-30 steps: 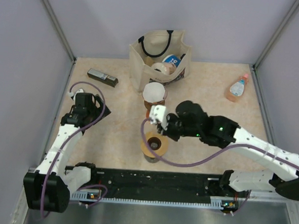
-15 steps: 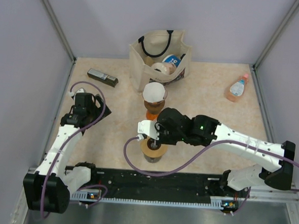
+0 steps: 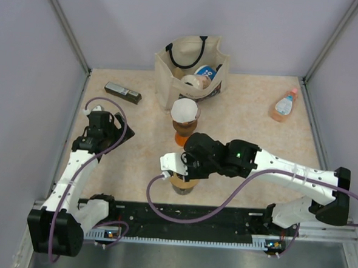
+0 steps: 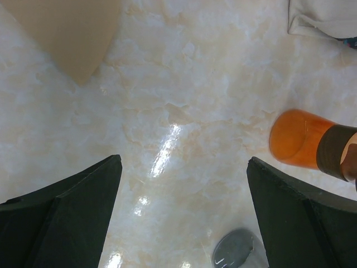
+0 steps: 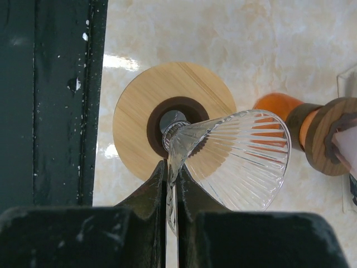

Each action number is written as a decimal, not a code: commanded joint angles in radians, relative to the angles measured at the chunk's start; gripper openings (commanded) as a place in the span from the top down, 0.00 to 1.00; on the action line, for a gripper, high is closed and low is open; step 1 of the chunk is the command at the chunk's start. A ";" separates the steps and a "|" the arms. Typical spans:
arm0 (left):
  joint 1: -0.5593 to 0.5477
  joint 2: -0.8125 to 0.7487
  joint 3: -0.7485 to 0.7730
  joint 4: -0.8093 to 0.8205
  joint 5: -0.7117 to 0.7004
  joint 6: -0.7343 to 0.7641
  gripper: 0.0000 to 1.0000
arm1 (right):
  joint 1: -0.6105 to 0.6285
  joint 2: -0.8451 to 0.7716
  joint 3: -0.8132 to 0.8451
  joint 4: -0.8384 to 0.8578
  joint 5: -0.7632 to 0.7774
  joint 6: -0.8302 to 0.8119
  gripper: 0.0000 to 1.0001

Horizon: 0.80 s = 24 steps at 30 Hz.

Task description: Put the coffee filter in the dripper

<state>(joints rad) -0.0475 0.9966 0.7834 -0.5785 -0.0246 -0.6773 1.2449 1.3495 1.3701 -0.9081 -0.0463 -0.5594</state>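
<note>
Right now the right gripper (image 5: 172,173) pinches the dripper (image 5: 245,162) by its rim, the left gripper (image 4: 184,167) gapes empty, and the coffee filter (image 3: 185,110), atop the orange jar (image 3: 183,137), looks light and floppy, so pinch its top edge softly.

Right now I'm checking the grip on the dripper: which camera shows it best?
Right wrist: the dripper fills the frame, rim pinched by the right gripper, tip over the wooden ring. In the top view the gripper mostly hides it; the left wrist view misses it.
</note>
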 commanded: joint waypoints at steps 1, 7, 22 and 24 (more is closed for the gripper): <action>0.005 -0.032 0.005 0.045 0.058 0.012 0.01 | 0.022 0.045 0.029 0.015 0.009 -0.033 1.00; 0.005 -0.033 -0.001 0.048 0.066 0.010 0.01 | 0.028 0.071 0.021 0.025 -0.016 -0.045 1.00; 0.005 -0.073 -0.003 0.068 0.196 0.012 0.01 | 0.057 0.120 -0.032 -0.011 0.002 -0.008 0.82; 0.005 -0.079 -0.003 0.068 0.201 0.012 0.01 | 0.057 0.114 -0.026 -0.009 0.005 -0.007 0.73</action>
<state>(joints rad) -0.0475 0.9501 0.7830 -0.5648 0.1413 -0.6777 1.2858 1.4513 1.3491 -0.9047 -0.0422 -0.5751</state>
